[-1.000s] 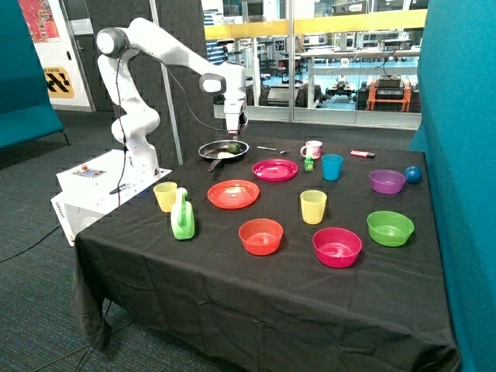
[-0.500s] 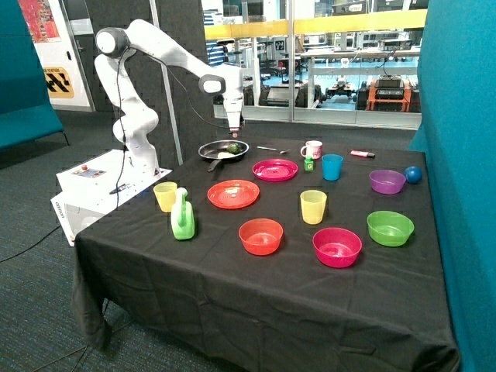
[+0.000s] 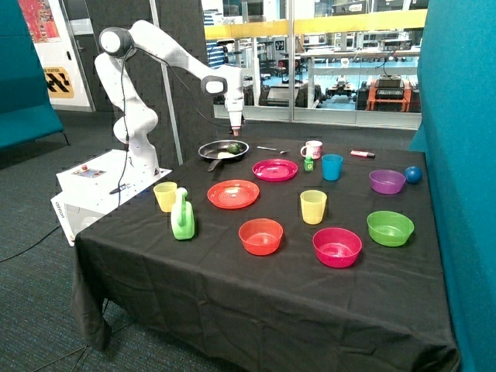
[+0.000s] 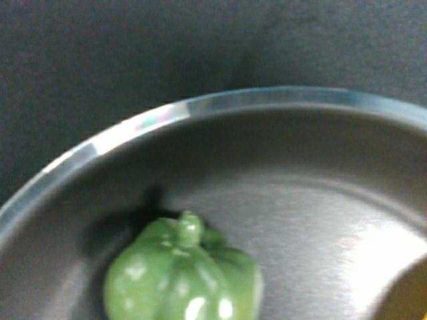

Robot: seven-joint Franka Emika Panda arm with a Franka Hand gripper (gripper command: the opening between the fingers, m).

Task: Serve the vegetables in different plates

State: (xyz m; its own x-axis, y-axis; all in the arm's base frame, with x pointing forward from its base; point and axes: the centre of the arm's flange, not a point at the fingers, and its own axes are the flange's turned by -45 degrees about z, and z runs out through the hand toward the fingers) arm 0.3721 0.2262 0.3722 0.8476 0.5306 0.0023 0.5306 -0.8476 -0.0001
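Lowering over the frying pan (image 3: 223, 149) — gripper (image 3: 234, 132) now lower, fingers' state unclear; green pepper (image 4: 181, 279) left at the pan's 3 o'clock — unserved.

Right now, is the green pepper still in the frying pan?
In the pan: the green pepper rests on the frying pan floor, pincer above it.

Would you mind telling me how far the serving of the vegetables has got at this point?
Nothing looks served yet: the green vegetable and the yellow vegetable both lie in the frying pan, and the red-orange plate and the pink plate hold nothing. In hand: the gripper hovers above the pan, carrying nothing. Left: move each vegetable onto its own plate.
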